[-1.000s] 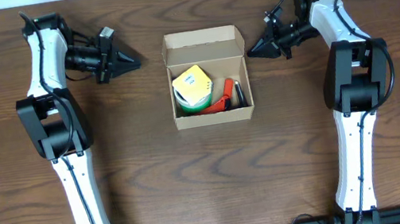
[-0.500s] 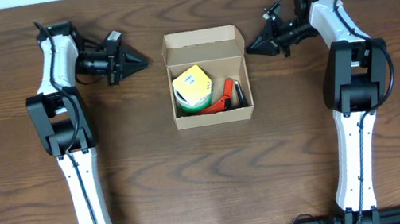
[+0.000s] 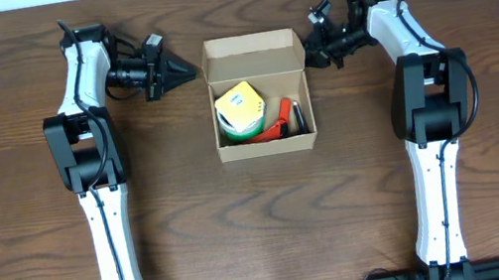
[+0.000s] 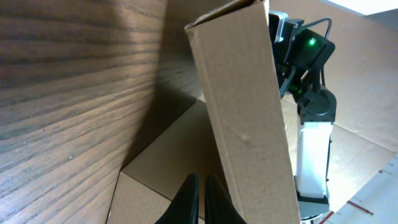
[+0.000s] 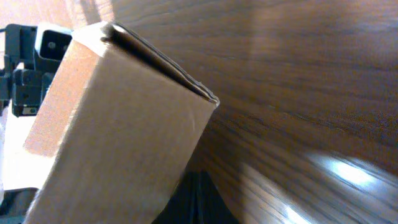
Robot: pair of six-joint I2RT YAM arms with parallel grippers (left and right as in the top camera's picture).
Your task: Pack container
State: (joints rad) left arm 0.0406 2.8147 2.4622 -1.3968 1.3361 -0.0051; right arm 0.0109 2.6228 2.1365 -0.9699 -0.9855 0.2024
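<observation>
Left gripper [image 3: 188,69] and right gripper [image 3: 310,57]: both pinched closed, holding nothing. Container [image 3: 253,57] sits on the bench [image 3: 262,218] between the two tips, lid flap open. Flap ends are just beside each tip; can't tell if touching. Yellow-green item [image 3: 240,109] and red item [image 3: 277,123] inside.

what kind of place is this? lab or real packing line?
Probably a lab bench, not a packing line: a white left arm and right arm mounted at a dark wood-grain table, with one small brown cardboard box of odds and ends.
</observation>
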